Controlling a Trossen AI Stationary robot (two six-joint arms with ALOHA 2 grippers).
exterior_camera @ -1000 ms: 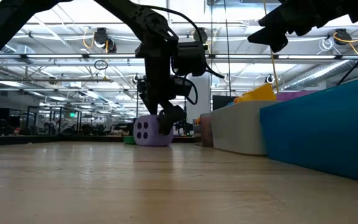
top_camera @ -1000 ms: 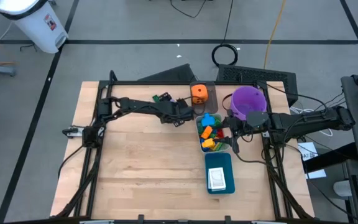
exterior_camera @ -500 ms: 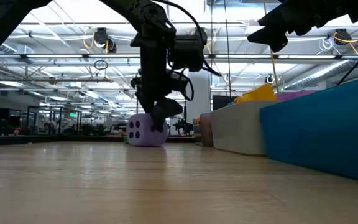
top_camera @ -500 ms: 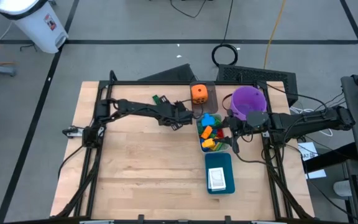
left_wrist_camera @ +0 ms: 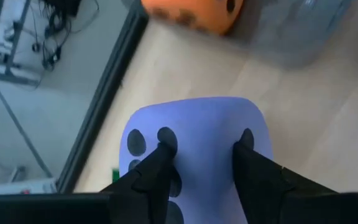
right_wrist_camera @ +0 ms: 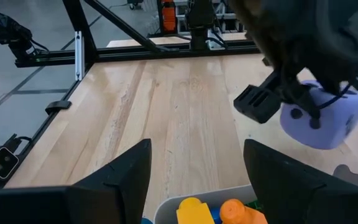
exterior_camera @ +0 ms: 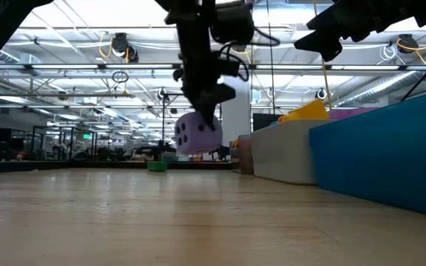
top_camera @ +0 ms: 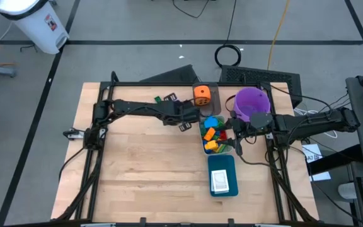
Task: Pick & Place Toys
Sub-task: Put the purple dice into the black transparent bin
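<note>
The lavender dotted die [exterior_camera: 197, 134] hangs above the wood table, with my left gripper [exterior_camera: 207, 103] shut on it; in the high view that gripper [top_camera: 191, 118] is left of the grey bin of small coloured blocks [top_camera: 214, 135]. An orange die [top_camera: 201, 94] sits in a clear box at the far edge. White cards [top_camera: 220, 181] lie in the teal tray [top_camera: 230, 165]. My right gripper [top_camera: 233, 136] hovers open over the bin's right edge, nothing between its fingers [right_wrist_camera: 126, 177]. My left gripper pinches the lavender die between its two fingers [left_wrist_camera: 156, 168], which press on two opposite faces of the die [left_wrist_camera: 197, 149]. The fingers come from above, pointing down. The die hangs below them, lifted clear of the table and slightly tilted.
The purple bucket [top_camera: 252, 102] stands right of the orange die. A small green block [exterior_camera: 156, 165] lies on the table near the far edge. The bin wall [exterior_camera: 283, 151] and teal tray wall [exterior_camera: 390, 148] rise at the right. Bare wood spreads left and near.
My left gripper has shut on the lavender die and risen, shifting a little toward the table's right edge. The die, which rested on the table, now hangs clear above it.
</note>
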